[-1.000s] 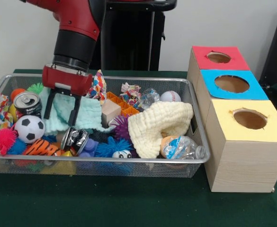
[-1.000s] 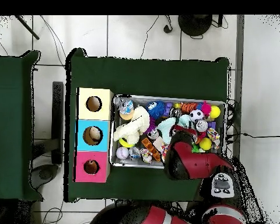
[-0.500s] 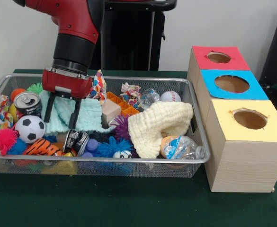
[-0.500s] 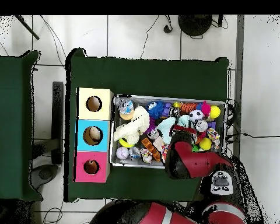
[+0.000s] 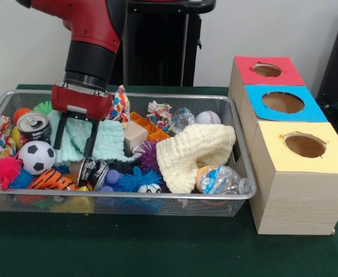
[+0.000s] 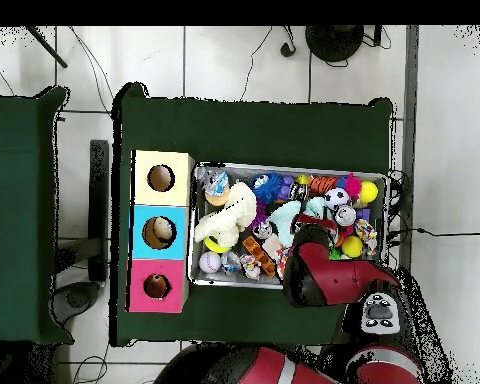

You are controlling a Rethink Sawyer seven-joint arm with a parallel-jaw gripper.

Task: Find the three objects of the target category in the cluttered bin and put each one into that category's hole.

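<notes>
Front view shows the gripper [image 5: 74,137] spread wide over a mint cloth [image 5: 108,141]; overhead, the arm hides it.

The wire-mesh bin [image 5: 238,144] sits on the table, packed with toys. An orange tiger plush [image 5: 50,180] with black stripes lies at its front wall, below a soccer ball. The red-surrounded hole [image 5: 266,70] tops the farthest box in the front view, empty and round.
</notes>
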